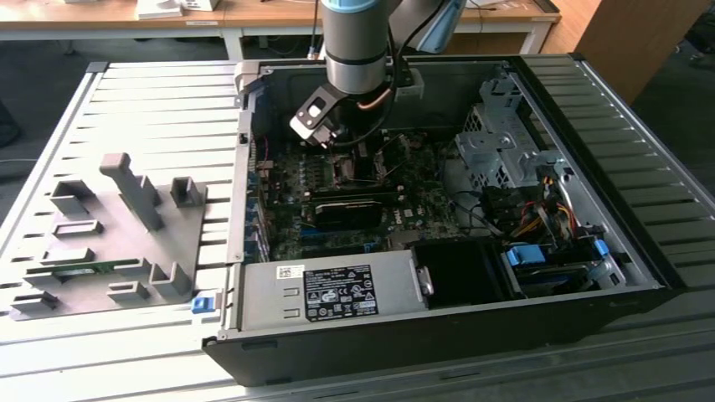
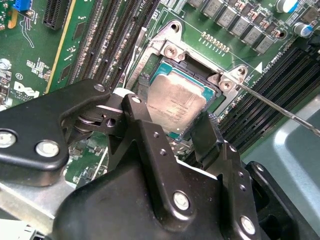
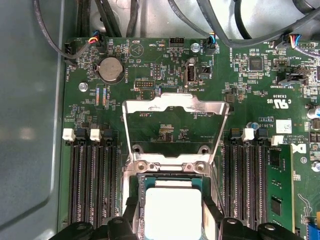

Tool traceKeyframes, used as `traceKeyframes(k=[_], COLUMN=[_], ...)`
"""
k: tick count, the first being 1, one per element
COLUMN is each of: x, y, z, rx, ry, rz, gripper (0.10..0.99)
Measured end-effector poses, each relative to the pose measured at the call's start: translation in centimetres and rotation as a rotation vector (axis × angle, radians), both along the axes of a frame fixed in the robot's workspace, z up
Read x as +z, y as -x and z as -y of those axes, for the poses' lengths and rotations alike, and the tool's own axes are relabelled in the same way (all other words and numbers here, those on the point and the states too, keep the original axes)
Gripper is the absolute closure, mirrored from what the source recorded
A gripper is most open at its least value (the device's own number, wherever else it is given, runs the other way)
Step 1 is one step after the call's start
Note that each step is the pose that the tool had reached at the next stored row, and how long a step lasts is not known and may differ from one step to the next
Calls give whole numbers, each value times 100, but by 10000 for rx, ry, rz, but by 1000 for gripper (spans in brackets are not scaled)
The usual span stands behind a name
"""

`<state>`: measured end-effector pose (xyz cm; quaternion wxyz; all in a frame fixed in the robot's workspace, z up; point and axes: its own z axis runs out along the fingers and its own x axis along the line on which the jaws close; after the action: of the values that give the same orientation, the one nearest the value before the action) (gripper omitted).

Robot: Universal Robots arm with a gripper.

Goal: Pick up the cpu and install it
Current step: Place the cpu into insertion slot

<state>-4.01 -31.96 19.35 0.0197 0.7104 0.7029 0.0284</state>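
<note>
Tool (image 2: pixel 168 114) is parked right down over the motherboard socket (image 2: pixel 172 50). Its two fingers (image 2: pixel 137 120) sit on opposite edges of the cpu (image 2: pixel 175 102), and as far as I can see it's open around the chip, not clamped on it.

So the relation that matters: the cpu is directly under the tool, between the fingers, lying flat and square with the socket frame. It looks down in the socket, or as good as. The chip's square, so there's no long axis to line up, just the corners against the frame. There's one arm, so no question which is nearer.

Going outward, the load plate (image 3: pixel 175 107) is flipped open and stands up steeply beyond the socket, and a thin lever (image 2: pixel 280 110) sticks out to one side.

Count: one cpu, one socket, one load plate, two levers, one computer case (image 1: pixel 447 335). On the surface (image 1: pixel 146 100), at the exterior view's left, there's one grey fixture plate (image 1: pixel 112 243) with one green memory stick (image 1: pixel 73 270) on it.
</note>
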Motion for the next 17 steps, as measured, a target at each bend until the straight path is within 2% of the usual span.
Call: traceKeyframes(k=[17], x=[-29], y=[-21], z=[-15], rx=[0], ry=[-9], rz=[-1], gripper=[475])
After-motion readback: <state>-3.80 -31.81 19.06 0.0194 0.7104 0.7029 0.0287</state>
